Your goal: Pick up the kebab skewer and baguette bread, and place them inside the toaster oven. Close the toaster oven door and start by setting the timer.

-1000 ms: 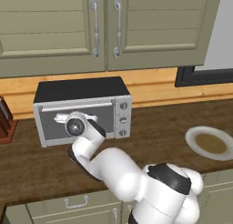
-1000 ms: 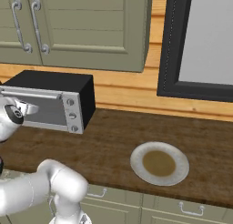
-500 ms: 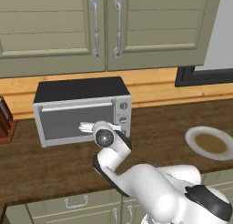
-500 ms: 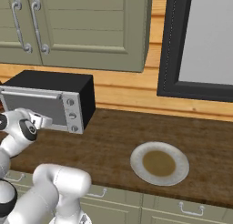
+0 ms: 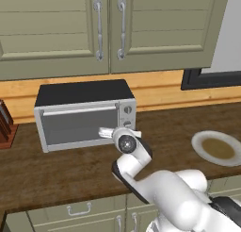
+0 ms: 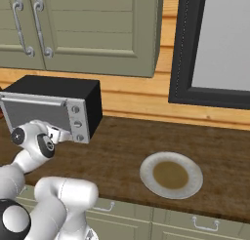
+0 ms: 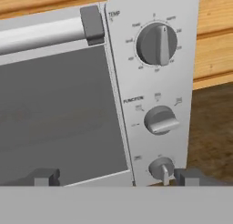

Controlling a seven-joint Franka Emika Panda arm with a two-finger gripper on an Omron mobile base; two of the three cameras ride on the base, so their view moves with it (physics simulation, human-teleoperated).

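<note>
boxy silver toaster oven (image 7: pixel 150 82), grey glass toaster oven door (image 7: pixel 54 109), round knobs

Glossy white arm (image 5: pixel 174 198), dark joints

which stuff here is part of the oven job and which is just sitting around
Job: toaster oven; toaster oven door, closed; bottom knob; open claw.
Lying about: plate; wall cabinets; knife block.
</note>
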